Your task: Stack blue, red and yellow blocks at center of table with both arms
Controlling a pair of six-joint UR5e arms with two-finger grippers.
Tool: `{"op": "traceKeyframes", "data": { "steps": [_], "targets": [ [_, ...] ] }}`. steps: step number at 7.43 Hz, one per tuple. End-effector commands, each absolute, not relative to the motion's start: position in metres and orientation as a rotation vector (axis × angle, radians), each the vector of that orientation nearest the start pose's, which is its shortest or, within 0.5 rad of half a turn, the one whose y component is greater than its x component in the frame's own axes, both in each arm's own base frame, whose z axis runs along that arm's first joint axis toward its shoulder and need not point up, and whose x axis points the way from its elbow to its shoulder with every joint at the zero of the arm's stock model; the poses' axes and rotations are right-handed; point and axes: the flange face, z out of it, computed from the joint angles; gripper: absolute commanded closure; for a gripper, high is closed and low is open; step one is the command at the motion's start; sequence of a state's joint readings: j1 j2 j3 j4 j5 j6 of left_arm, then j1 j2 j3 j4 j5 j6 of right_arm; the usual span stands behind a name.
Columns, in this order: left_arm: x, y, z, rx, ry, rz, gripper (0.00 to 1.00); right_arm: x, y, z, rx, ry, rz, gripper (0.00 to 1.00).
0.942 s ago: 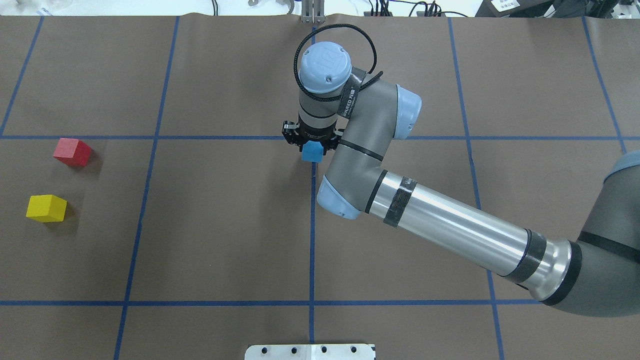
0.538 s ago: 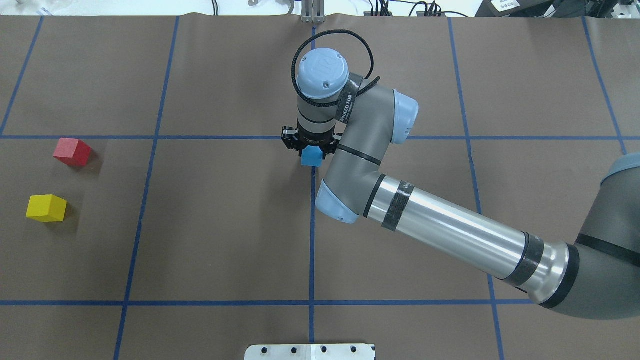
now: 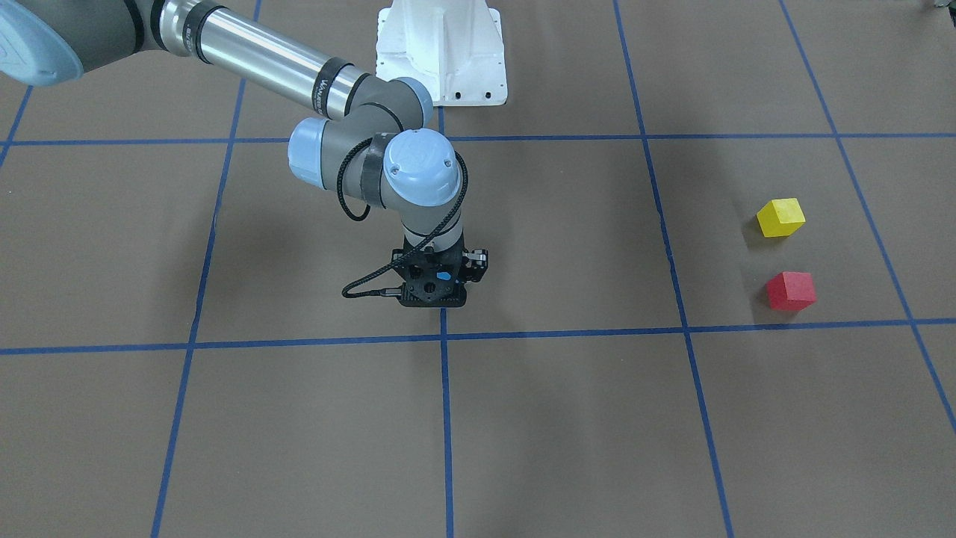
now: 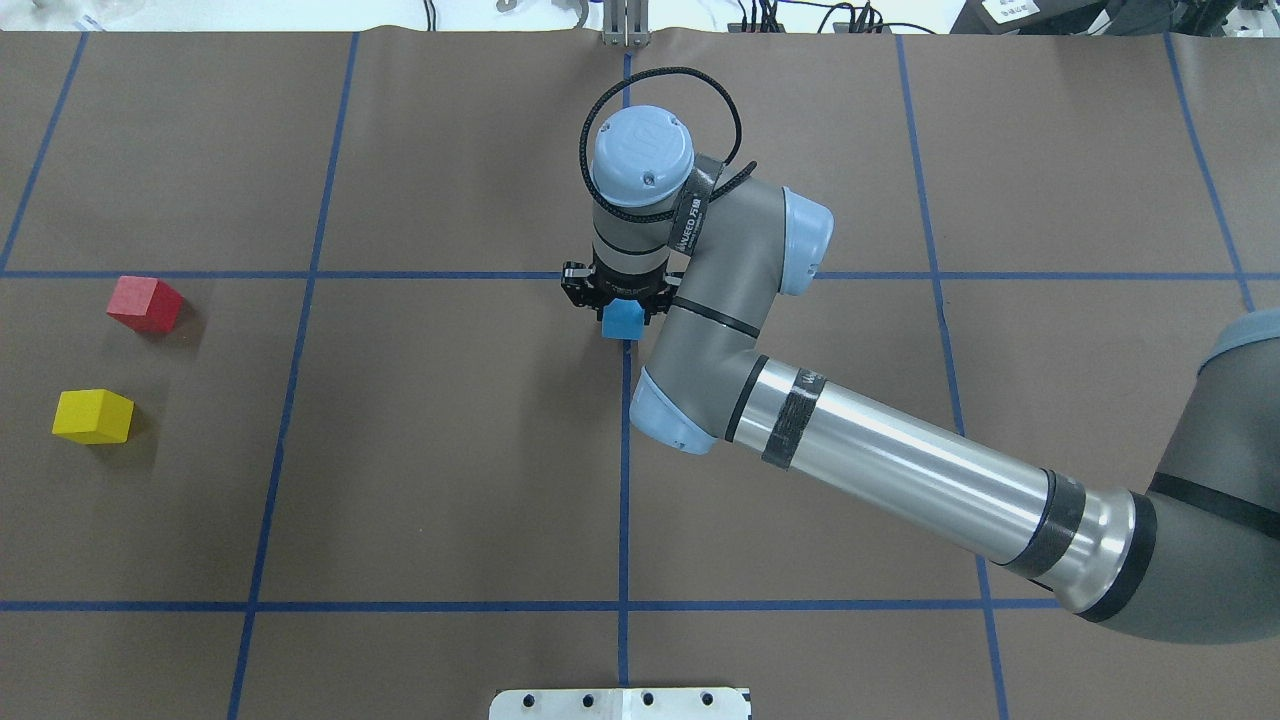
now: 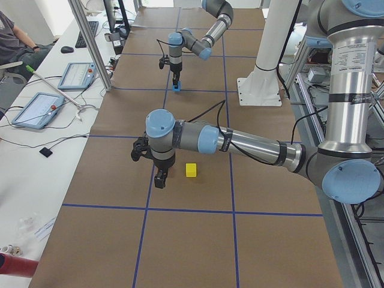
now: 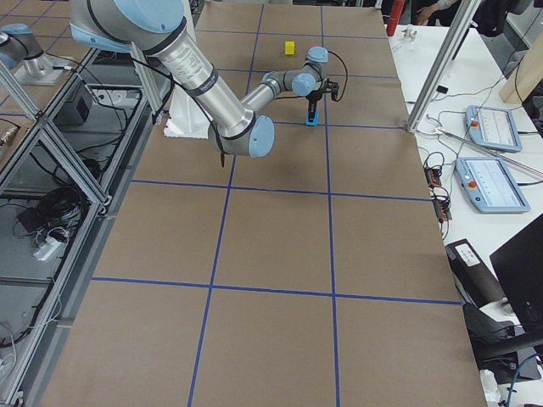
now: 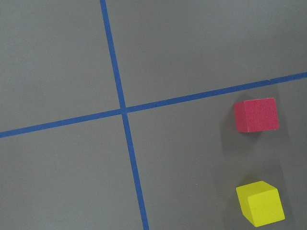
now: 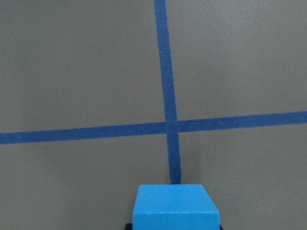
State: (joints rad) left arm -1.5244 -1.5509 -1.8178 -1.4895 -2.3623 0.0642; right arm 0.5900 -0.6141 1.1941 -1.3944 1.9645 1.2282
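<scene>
Left side: yellow block (image 4: pixel 92 416) and red block (image 4: pixel 145 303) sit apart on the table (image 4: pixel 450 480). Left gripper (image 5: pixel 160 179) hangs near the yellow one; its fingers are open. Centre: right gripper (image 4: pixel 618 300) pinches the blue block (image 4: pixel 622 322) over the tape line, just robot-side of the centre crossing. Versus 0.9 s ago: wrist and blue block have shifted down-frame and slightly left in the overhead view; red and yellow haven't moved.

Right arm (image 4: pixel 900 470) outstretched, right end effector (image 4: pixel 621 316) pointing down, clamped, left arm (image 5: pixel 252 144) extended
</scene>
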Motion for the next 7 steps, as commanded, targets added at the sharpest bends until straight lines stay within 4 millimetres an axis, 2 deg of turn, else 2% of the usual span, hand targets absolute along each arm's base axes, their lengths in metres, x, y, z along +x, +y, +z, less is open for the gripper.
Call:
{"op": "traceKeyframes", "data": {
  "steps": [1,3,4,6,7],
  "targets": [
    [-0.0402,-0.4848,0.5539,0.145,0.79,0.161,0.0,-0.6233,-0.5288,0.1918,0.006,-0.83,0.083,0.42],
    [-0.0402,-0.4848,0.5539,0.145,0.79,0.161,0.0,-0.6241,-0.5278,0.193,0.005,-0.829,0.082,0.34],
    [-0.0402,-0.4848,0.5539,0.145,0.79,0.161,0.0,-0.6248,-0.5269,0.1945,0.003,-0.826,0.081,0.02],
    [-0.0394,-0.485,0.5554,0.139,0.79,0.155,0.0,-0.6256,-0.5259,0.1945,0.005,-0.826,0.074,0.02],
    [-0.0371,-0.4878,0.5503,0.119,0.795,0.088,0.0,-0.6238,-0.5261,0.1902,0.016,-0.834,0.06,0.01]
  ]
}}
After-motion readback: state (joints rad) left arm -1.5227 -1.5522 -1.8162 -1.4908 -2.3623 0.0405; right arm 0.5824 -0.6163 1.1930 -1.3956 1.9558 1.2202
